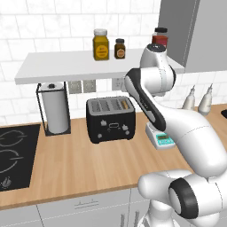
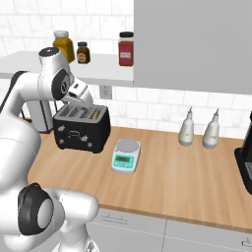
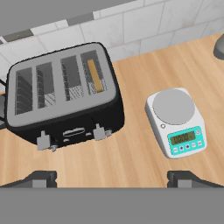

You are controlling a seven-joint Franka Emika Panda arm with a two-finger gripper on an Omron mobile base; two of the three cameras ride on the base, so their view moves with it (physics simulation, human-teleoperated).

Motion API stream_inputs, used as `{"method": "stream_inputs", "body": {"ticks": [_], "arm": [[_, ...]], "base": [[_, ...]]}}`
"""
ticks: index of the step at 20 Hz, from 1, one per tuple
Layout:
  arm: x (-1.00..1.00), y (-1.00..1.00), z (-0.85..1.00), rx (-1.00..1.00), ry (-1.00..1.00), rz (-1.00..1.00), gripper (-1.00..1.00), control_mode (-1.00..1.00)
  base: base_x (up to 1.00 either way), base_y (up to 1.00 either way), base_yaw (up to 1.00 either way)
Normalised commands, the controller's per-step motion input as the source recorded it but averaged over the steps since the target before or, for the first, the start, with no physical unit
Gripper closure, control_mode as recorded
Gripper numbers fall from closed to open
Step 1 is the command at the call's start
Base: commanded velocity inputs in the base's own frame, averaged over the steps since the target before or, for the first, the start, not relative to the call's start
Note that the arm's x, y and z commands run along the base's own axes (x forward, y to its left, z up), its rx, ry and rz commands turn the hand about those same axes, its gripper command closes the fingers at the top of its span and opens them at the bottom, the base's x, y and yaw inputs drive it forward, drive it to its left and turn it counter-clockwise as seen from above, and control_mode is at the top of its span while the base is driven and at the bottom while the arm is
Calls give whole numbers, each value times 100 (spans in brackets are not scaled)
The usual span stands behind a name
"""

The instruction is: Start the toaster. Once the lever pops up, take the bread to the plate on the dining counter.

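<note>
The black toaster stands on the wood worktop against the tiled wall. A brown slice of bread sits down in its rightmost slot; the other slots look empty. Two pale levers stick out of the toaster's front. My gripper hovers above the worktop, in front of the toaster and the scale, looking down on both. It is open and holds nothing. The plate and the dining counter are out of view.
A white-and-teal kitchen scale sits just right of the toaster. A paper-towel roll and black hob lie to its left. A shelf with jars hangs above. Two pale bottles stand further right.
</note>
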Motion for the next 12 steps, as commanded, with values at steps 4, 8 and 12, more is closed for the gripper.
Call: {"method": "stream_inputs", "body": {"ticks": [4,8,12], "arm": [[0,0,0,0,0,0,-100,-100],[0,0,0,0,0,0,-100,-100],[0,0,0,0,0,0,-100,-100]], "base": [[0,0,0],[0,0,0],[0,0,0]]}}
